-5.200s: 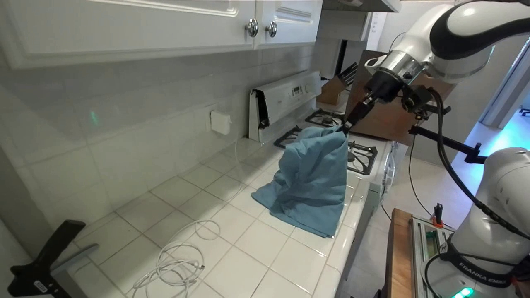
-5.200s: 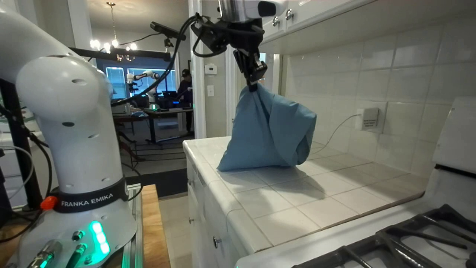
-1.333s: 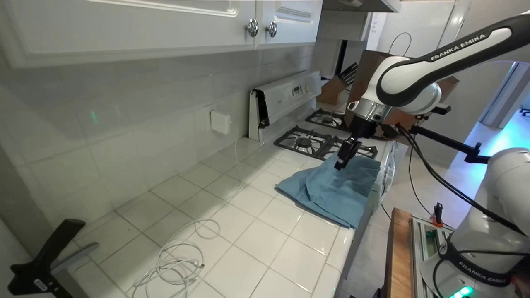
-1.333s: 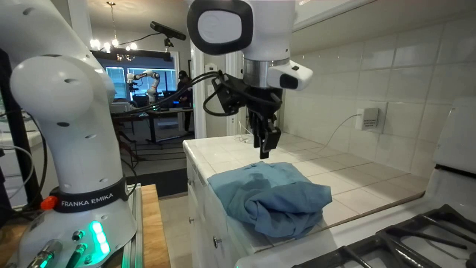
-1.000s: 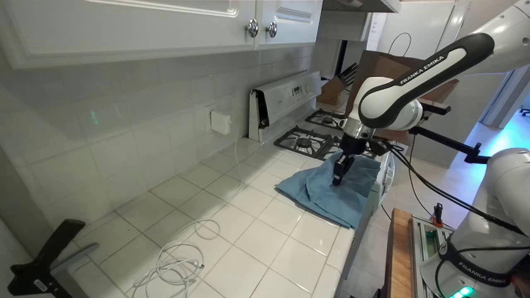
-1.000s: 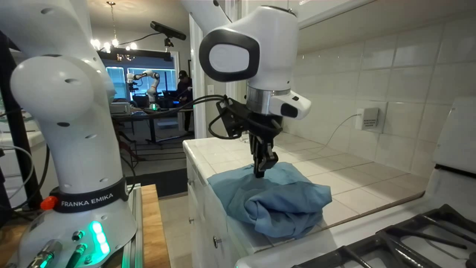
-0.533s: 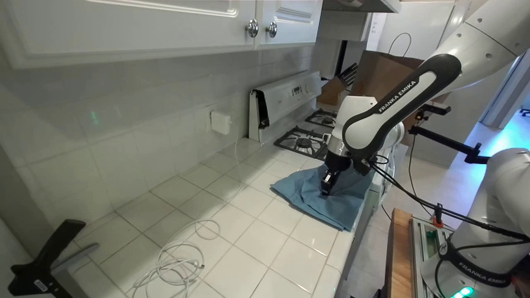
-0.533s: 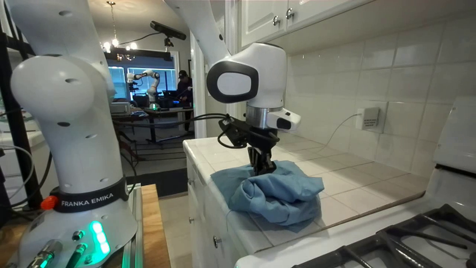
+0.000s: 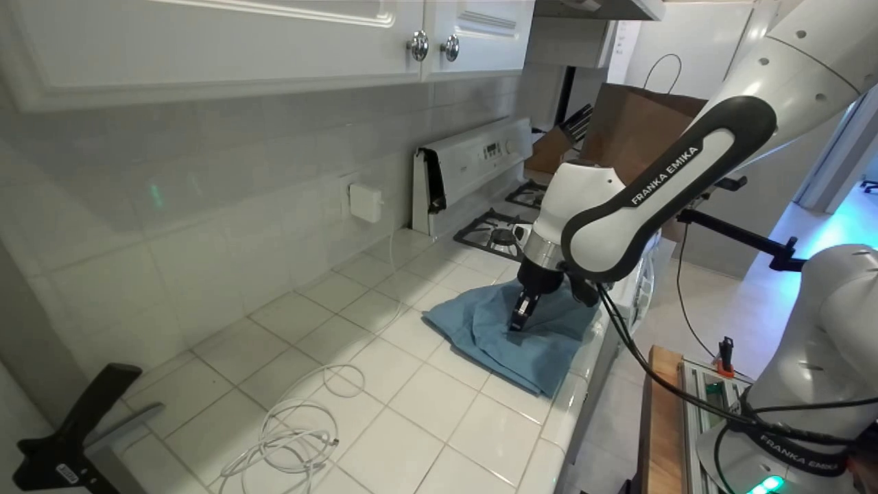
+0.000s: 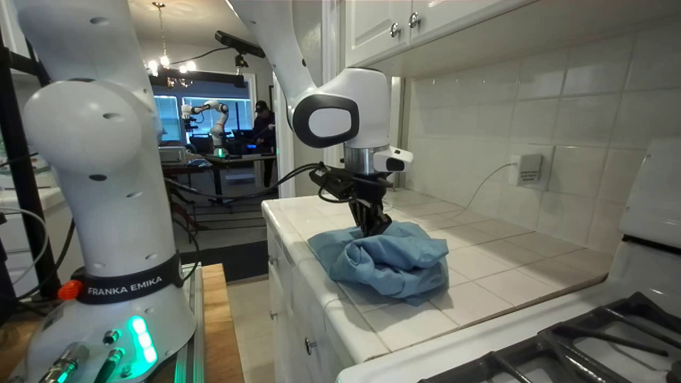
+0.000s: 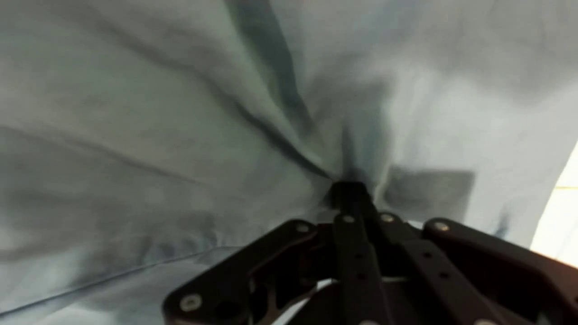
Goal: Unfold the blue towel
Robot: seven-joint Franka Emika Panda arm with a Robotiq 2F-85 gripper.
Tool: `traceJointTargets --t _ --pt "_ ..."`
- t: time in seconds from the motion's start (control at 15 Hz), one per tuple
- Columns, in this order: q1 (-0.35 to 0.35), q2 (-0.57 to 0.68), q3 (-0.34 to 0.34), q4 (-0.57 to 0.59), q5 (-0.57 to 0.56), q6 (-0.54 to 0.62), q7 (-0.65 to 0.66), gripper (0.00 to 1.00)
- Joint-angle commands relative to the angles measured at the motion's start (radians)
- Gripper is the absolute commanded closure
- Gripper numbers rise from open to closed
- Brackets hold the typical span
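Kitchen, white-tiled tabletop [image 9: 418,412] along a tiled wall, w/ the blue towel [image 9: 525,353] on it, close to the front edge nr the stove end. It's in a rumpled heap, thick rolled folds on the stove side (clearest in an exterior view), one corner spread flatter toward the tiled wall. Coming down at a tilt into the heap's upper face is the tool [image 9: 518,321], its fingers [image 11: 354,253] clenched tog. on a pinch of cloth; in wrist view creases run in to the tips, w/ bright tile past the cloth's edge. White arm [image 9: 658,185] reaches over from its base [image 10: 106,314], wood surface [image 10: 218,324] beside that, black cables [image 9: 615,322] looping off the wrist. Next out, the stove [image 9: 473,168] w/ dark burner grates [image 9: 504,234], then knife block [image 9: 549,149] & brown paper bag [image 9: 638,130] beyond. Well apart from the cloth, a white cable [image 9: 317,433] lies coiled on the tiles; on the wall, a white box [image 9: 365,203] w/ thin cord. Cabinets [image 9: 260,41] overhead. Far bkgd: chandelier [image 10: 164,61], another robot arm [image 10: 219,130], person [image 10: 263,130] in dark clothes & cap.
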Motion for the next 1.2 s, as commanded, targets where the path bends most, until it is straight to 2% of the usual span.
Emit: traceJointTargets --t 0.0,0.33,0.6,0.8,1.13 --pt "0.037 0.036 0.028 0.032 0.027 0.033 0.013 1.00" --pt "0.068 0.114 0.051 0.125 0.089 0.017 -0.020 1.00" --pt "0.054 0.192 0.092 0.213 0.127 0.009 -0.045 1.00" --pt "0.040 0.241 0.135 0.290 0.135 -0.010 -0.071 1.00" --pt "0.015 0.295 0.242 0.387 0.169 -0.059 -0.218 1.00"
